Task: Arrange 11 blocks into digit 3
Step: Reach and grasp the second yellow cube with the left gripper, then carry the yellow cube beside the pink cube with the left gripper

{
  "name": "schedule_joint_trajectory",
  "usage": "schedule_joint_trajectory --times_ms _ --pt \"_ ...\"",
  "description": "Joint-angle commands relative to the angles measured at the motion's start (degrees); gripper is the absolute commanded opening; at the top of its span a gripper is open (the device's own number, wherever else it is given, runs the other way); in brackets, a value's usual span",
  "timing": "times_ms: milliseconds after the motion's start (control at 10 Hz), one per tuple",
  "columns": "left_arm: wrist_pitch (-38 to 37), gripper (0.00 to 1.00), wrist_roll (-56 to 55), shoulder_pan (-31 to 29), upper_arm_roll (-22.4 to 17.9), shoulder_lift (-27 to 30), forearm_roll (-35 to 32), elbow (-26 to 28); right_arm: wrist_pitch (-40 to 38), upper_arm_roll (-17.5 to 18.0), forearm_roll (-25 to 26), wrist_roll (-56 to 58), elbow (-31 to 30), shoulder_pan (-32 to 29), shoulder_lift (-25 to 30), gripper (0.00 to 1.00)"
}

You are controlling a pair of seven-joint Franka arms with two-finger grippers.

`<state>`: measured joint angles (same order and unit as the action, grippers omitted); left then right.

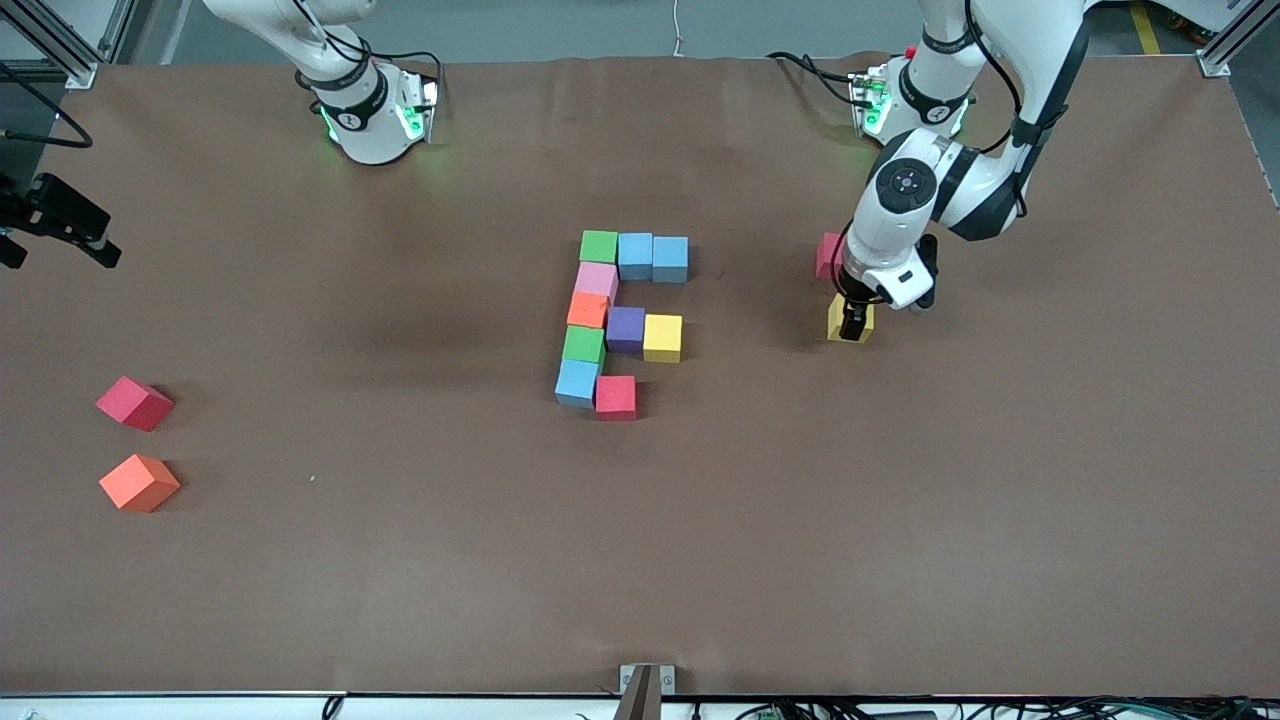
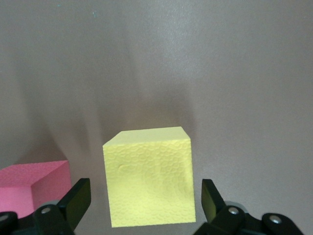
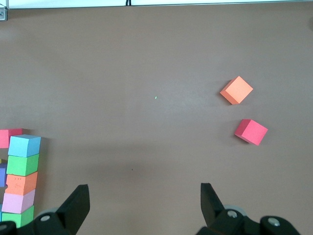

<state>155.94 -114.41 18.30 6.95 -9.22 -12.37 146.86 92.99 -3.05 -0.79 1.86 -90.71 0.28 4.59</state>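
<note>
Left gripper [image 2: 142,198] jaws open, astride yellow block [image 2: 149,176] on table [image 1: 400,560].

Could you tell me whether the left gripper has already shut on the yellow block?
Not yet: the left gripper's jaws stand open either side of the yellow block, gaps visible.

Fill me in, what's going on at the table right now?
The left gripper is down at a loose yellow block, open fingers either side of it, not yet clamped; a pink block lies beside it. The digit 3 mid-table has ten cubes, its last row one short beside the red cube. A spare red block and orange block lie toward the right arm's end. The right gripper waits open above the table.
</note>
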Motion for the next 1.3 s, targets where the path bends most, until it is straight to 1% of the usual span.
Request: schedule_joint_trajectory --times_ms 0,100,200,300,399,499,599,799,899,1098,1198 --pt "1.91 0.69 -0.46 -0.64 0.35 -0.63 -0.72 0.70 -0.70 -0.29 -0.61 0.60 0.71 0.16 -0.19 1.00" --pt "1.91 0.52 -0.46 -0.72 0.35 -0.63 -0.72 0.62 -0.62 -0.29 -0.61 0.60 0.71 0.07 -0.19 1.00" --pt "1.91 0.44 -0.46 -0.72 0.35 -0.89 -0.72 0.44 -0.62 -0.29 -0.61 0.60 0.79 -0.02 -0.19 1.00" --pt "1.83 0.31 -0.46 -0.72 0.35 -0.98 -0.72 0.01 -0.53 -0.29 -0.61 0.60 0.79 -0.02 -0.19 1.00" --pt "1.39 0.30 -0.46 -0.81 0.35 -0.98 -0.72 -1.74 -0.53 -0.37 -0.61 0.60 0.79 -0.02 -0.19 1.00" --pt "0.86 0.29 -0.55 -0.81 0.26 -1.94 -0.72 -5.85 -0.44 -0.37 -0.61 0.60 0.79 -0.02 -0.19 1.00" --pt "-3.14 0.29 -0.64 -0.46 0.35 -3.86 -0.55 -11.46 -0.35 -0.37 -0.61 0.60 0.79 -0.02 -0.19 1.00" --pt "-12.46 0.28 -4.05 0.59 0.43 -11.31 -0.28 -27.25 -0.44 -0.37 -0.53 0.60 0.79 -0.02 -0.19 1.00" --pt "-15.02 0.28 -5.81 1.81 0.52 -14.22 -0.11 -33.68 -0.44 -0.37 -0.53 0.60 0.79 -0.02 -0.19 1.00" --pt "-15.93 0.28 -9.94 4.27 0.52 -20.72 0.07 -44.15 -0.44 -0.37 -0.35 0.60 0.79 -0.02 -0.19 1.00" --pt "-16.45 0.28 -12.48 5.68 0.52 -25.19 0.24 -50.73 -0.53 -0.37 -0.26 0.60 0.79 -0.02 -0.19 1.00"
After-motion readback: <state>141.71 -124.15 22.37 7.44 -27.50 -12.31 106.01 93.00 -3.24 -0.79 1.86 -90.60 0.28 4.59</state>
